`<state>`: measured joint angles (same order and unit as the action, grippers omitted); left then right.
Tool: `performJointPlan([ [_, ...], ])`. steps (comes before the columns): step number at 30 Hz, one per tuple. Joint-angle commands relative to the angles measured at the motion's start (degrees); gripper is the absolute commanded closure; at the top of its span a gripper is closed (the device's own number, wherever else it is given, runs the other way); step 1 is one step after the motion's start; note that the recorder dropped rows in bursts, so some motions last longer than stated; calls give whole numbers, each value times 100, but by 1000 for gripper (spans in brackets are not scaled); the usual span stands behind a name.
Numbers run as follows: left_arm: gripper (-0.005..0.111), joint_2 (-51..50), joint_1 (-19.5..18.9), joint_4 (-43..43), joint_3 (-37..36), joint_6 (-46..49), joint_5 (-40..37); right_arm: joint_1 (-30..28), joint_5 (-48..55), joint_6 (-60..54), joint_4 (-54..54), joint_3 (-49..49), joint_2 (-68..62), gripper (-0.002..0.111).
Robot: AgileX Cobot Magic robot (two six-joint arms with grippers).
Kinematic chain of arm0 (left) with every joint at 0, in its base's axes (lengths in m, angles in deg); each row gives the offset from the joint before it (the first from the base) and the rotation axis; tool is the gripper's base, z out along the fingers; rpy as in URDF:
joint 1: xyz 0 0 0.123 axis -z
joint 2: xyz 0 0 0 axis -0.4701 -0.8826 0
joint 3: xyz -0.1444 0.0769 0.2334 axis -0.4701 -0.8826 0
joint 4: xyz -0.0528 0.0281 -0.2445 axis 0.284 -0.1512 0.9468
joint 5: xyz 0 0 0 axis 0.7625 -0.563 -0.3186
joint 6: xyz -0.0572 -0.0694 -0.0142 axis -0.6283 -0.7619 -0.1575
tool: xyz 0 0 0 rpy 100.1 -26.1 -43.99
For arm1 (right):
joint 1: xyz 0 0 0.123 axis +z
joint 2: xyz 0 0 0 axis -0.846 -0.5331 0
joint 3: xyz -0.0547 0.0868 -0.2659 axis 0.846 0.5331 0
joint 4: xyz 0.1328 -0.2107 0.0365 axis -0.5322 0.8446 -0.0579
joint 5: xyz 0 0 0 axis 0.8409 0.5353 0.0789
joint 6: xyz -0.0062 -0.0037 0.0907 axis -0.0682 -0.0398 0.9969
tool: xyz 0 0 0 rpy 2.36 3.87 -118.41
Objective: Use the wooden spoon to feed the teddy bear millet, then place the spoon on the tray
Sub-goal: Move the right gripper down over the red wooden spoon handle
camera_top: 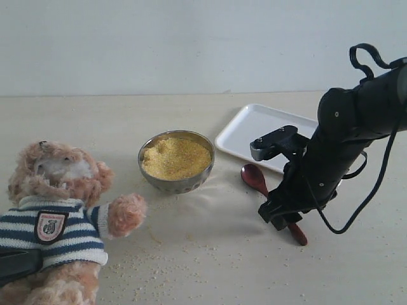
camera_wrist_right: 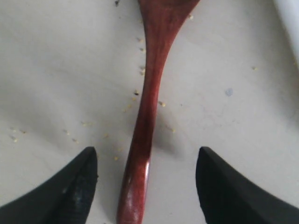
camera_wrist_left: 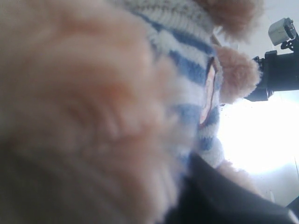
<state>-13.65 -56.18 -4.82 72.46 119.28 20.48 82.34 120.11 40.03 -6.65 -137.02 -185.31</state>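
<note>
The teddy bear [camera_top: 57, 216] sits at the front left in its striped shirt; its fur and shirt [camera_wrist_left: 187, 70] fill the left wrist view. My left gripper [camera_top: 14, 265] holds the bear's side, and only one dark blurred finger [camera_wrist_left: 224, 200] shows. The millet [camera_top: 176, 157] is heaped in a metal bowl [camera_top: 159, 181]. The wooden spoon [camera_top: 254, 178] lies flat on the table in front of the tray [camera_top: 254, 130]. My right gripper [camera_top: 280, 219] is open, low over the spoon's handle [camera_wrist_right: 142, 140], which lies between the fingers untouched.
Loose millet grains [camera_top: 152, 267] are scattered on the table in front of the bear and around the spoon handle [camera_wrist_right: 140, 70]. The tray's rim [camera_wrist_right: 289, 14] lies close beside the spoon. My right arm [camera_wrist_left: 275, 74] shows beyond the bear's paw.
</note>
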Motion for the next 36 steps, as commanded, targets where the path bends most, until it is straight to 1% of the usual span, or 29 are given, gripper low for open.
performJointPlan([
  [1,102,41,-23,141,-1,46,-116,1,-82,-10,22,-42,-1,52],
  [20,102,41,-23,141,-1,46,-116,1,177,-59,-41,-42,-1,53],
  [27,102,41,-23,141,-1,46,-116,1,106,-341,-480,-42,-1,53],
  [36,102,41,-23,141,-1,46,-116,1,64,-341,-479,-42,-102,53],
])
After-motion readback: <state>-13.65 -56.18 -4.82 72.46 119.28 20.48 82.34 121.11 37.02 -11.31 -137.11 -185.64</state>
